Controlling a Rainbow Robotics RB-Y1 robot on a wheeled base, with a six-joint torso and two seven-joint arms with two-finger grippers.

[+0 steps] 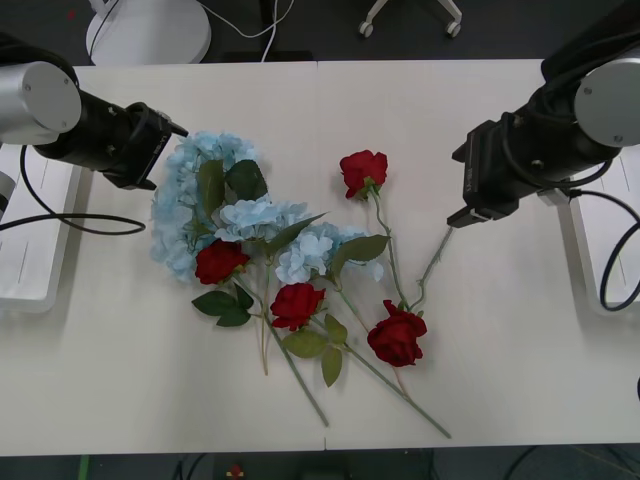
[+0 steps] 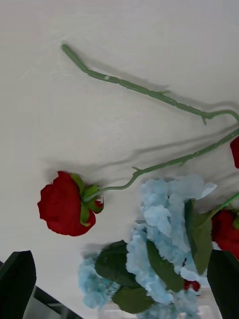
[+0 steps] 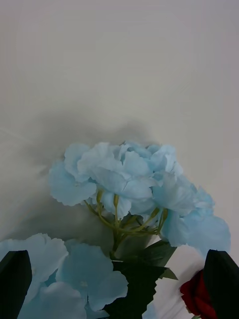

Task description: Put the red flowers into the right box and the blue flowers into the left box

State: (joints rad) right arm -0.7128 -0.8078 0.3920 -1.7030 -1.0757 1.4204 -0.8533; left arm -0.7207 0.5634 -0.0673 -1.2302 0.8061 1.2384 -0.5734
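Both hands open and empty: left hand hovers beside the blue flowers, right hand near a red flower's stem, evidently lining up picks.

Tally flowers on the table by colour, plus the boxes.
Red flowers: 4
Blue flowers: 3 clusters as far as I can separate them; they overlap
White boxes: 2, left box and right box, both partly cut off at the table's edges
Total: 9
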